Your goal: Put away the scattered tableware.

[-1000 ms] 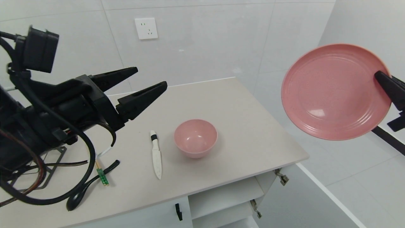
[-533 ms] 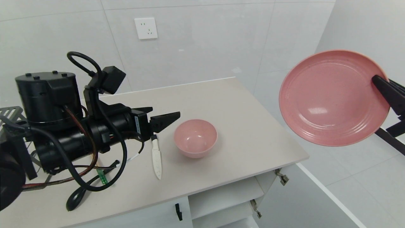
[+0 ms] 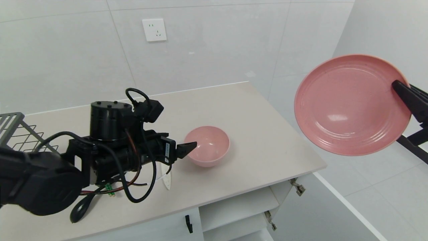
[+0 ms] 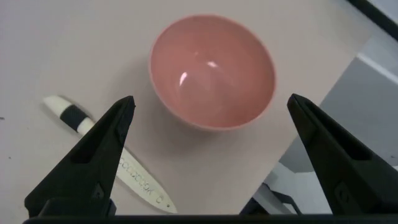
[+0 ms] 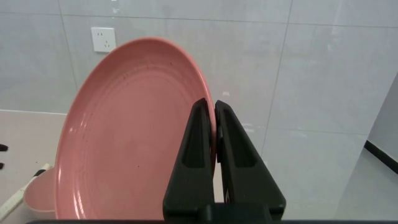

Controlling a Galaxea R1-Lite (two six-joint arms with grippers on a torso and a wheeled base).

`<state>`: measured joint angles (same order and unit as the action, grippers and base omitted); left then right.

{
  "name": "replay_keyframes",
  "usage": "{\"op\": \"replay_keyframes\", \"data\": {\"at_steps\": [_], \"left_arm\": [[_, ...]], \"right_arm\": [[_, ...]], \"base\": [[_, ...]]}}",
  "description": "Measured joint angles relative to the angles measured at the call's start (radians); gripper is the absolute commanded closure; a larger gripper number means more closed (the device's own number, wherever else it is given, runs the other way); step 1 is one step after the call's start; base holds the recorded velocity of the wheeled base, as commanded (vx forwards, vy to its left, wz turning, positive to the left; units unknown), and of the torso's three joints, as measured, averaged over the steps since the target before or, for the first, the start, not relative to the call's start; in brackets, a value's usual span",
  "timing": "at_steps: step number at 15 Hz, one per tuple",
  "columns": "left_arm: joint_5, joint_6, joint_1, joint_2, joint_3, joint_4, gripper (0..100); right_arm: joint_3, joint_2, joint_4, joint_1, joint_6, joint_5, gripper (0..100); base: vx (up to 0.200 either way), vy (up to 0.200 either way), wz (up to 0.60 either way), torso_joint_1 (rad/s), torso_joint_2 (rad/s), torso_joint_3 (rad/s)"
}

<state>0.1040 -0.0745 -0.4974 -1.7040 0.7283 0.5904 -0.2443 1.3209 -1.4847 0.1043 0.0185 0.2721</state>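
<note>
Pink plate (image 3: 347, 103) aloft in right gripper (image 5: 211, 104), left gripper (image 4: 210, 99) near bowl (image 3: 209, 147)

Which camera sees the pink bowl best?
The left wrist view: it looks straight down into the bowl, whole and framed by the open left claw. The head view shows it from the side, with a claw tip overlapping its left edge. The right wrist view catches a sliver of its rim beside the plate.

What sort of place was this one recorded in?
Likely a kitchen, or a mock-up of one: a beige countertop over a white cabinet, white wall tiles with a white wall socket, and a grey wire rack at the counter's end.
</note>
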Motion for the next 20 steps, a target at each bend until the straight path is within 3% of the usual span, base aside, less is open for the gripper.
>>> {"op": "replay_keyframes", "data": {"at_steps": [6,10,20], "left_arm": [[-0.008,-0.004,0.02,-0.182,0.121,0.009,0],[-0.002,-0.001,0.048,-0.27,0.157,0.029,0],[0.003,0.003,0.044,-0.354,0.195,0.043,0]], "right_arm": [[0.014,0.0,0.0,-0.001,-0.001,0.0,100],[0.016,0.0,0.0,-0.002,-0.001,0.0,100],[0.025,0.001,0.0,-0.002,-0.005,-0.001,100]], "base": [[0.0,0.0,0.0,0.0,0.0,0.0],[0.0,0.0,0.0,0.0,0.0,0.0],[0.0,0.0,0.0,0.0,0.0,0.0]]}}
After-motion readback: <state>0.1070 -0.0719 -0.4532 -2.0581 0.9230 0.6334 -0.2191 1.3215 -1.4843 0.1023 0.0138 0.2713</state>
